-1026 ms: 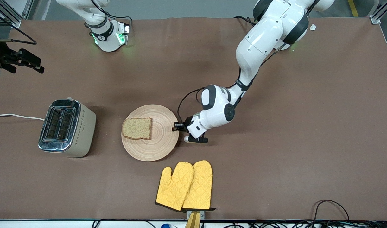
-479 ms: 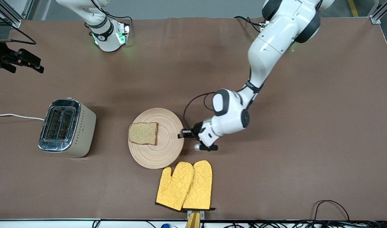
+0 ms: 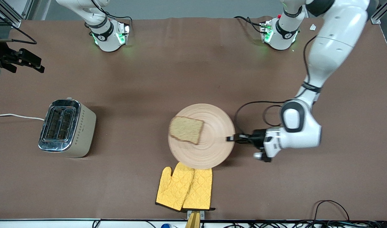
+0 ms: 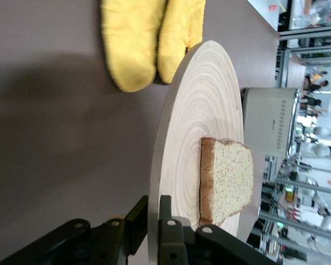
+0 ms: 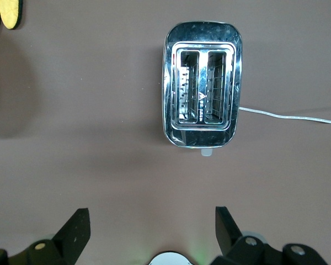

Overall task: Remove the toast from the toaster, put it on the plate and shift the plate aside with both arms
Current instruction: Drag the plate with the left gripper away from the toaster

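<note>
One hand, the left, clamped on the plate, has lifted it and the toast and is carrying them toward its end

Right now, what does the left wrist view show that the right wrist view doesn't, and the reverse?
Only the left wrist view: the round pale wooden plate, the square brown toast slice lying on it, and the left gripper with its jaws shut on the plate's rim. Only the right wrist view: the open right gripper, the toaster's two empty slots and its white cord. Both: the chrome-and-beige toaster, the yellow quilted oven mitts, the brown table.
</note>
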`<action>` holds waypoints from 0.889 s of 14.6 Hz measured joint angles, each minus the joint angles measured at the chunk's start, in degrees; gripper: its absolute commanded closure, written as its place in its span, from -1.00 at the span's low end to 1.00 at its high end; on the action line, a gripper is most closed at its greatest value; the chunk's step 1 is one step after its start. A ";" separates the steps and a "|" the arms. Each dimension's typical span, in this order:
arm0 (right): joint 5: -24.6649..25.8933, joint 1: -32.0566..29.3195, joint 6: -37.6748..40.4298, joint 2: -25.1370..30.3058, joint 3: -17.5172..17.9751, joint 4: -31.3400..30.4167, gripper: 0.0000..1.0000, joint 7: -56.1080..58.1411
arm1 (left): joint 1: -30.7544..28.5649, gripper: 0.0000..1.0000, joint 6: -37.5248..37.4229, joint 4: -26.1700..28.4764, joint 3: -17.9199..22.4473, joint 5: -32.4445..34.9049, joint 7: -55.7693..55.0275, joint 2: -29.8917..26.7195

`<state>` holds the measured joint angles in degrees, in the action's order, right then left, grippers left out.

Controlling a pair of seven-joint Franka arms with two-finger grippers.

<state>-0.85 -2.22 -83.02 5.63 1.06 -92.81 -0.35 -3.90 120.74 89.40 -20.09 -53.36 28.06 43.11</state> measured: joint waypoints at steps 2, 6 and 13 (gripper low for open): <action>0.00 0.01 0.06 0.00 -0.02 0.01 -1.00 0.01 | -6.95 1.00 -2.19 1.98 0.01 1.72 6.26 0.04; 0.00 0.09 0.20 0.00 -0.03 0.03 -1.00 0.06 | -18.94 1.00 -7.48 2.74 -0.01 10.57 9.54 0.36; 0.00 0.53 0.62 0.00 0.06 0.05 -1.00 0.06 | -31.10 0.94 -13.06 3.06 0.13 14.77 20.53 4.81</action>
<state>-0.85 -1.70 -82.40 5.63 1.12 -92.76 -0.29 -35.00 107.68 92.46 -19.96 -38.60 48.59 47.92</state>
